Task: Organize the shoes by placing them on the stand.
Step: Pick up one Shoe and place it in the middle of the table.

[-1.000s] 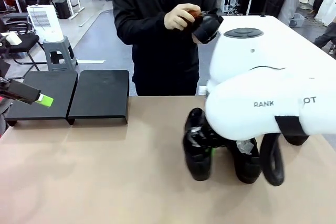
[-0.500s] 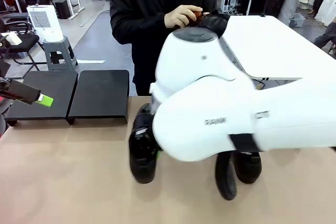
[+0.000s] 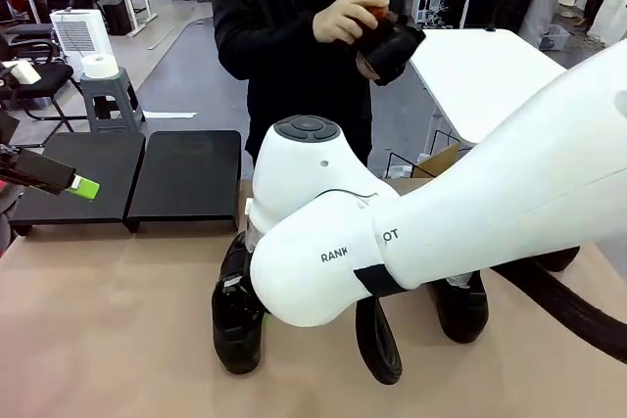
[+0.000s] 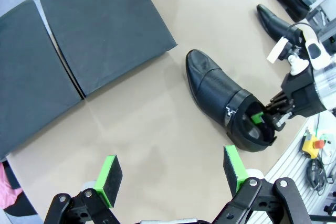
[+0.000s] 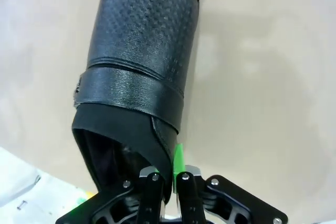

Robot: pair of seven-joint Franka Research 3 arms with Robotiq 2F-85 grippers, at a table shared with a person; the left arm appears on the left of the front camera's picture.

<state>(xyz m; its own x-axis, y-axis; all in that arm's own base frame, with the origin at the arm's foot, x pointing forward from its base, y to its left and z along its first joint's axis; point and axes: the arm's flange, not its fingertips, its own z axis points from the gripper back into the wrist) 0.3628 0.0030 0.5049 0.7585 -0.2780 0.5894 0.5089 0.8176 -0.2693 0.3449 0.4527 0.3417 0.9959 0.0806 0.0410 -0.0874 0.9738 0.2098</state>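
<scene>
Shoe [image 3: 235, 325] on table [image 3: 108, 340] before stand's [image 3: 186, 178] rt end; 2nd shoe [image 3: 462, 312] farther rt.

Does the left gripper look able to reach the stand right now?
Likely yes: the left gripper is open, holding nothing, and the stand lies just ahead with only bare table between.

Bright, even indoor light falls from overhead in all three views, with no harsh glare.

In the front view, the white right arm [image 3: 441, 232] sits very close to the lens. It looks large and slightly soft, and a diffuse shadow lies beneath it on the tan table [image 3: 118, 330] toward 6 o'clock.

In the left wrist view, wide-angle distortion curves the matte stand [image 4: 105, 30] at 10 o'clock. The shoe [image 4: 223, 100] toward 3 o'clock is crisp, with a gentle sheen on its toe.

In the right wrist view, the leather grain at 12 o'clock is sharp. The shoe's opening at 7 o'clock is in deep shadow, and faint mottled shadows mark the table at 3 o'clock.
</scene>
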